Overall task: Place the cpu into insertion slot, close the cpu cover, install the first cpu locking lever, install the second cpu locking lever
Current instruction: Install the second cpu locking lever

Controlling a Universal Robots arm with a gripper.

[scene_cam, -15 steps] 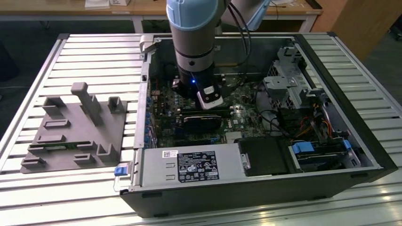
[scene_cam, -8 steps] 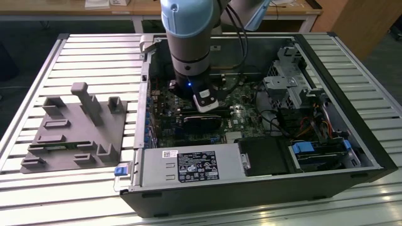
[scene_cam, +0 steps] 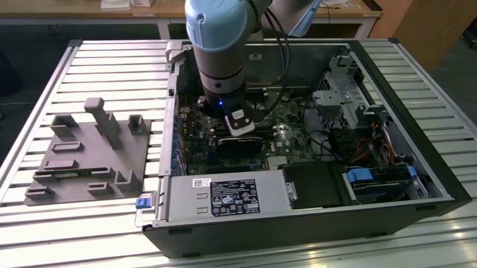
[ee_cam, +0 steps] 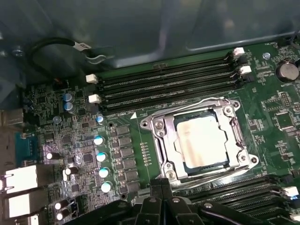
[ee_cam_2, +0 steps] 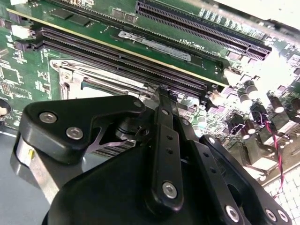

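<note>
In the first wrist view the cpu [ee_cam: 201,140] lies in the insertion slot [ee_cam: 149,124], its pale metal face showing through the window of the cpu cover [ee_cam: 165,140]. The cover lies flat over it. One thin locking lever [ee_cam: 220,172] runs along the socket side nearest my gripper, and another [ee_cam: 183,108] runs along the side by the memory slots. My gripper [ee_cam: 161,183] is shut, its tips together just off the socket's corner near the first lever's end. The second wrist view shows the gripper [ee_cam_2: 161,91] over the silvery socket frame [ee_cam_2: 70,77]. In the exterior view the gripper [scene_cam: 240,127] is low inside the open case.
Long black memory slots [ee_cam: 164,82] flank the socket. Capacitors [ee_cam: 101,154] stand beside it. The case holds a power supply [scene_cam: 223,198], drive cages [scene_cam: 343,100] and cables [scene_cam: 372,151]. A grey fixture [scene_cam: 89,151] sits on the slatted table at the exterior view's left.
</note>
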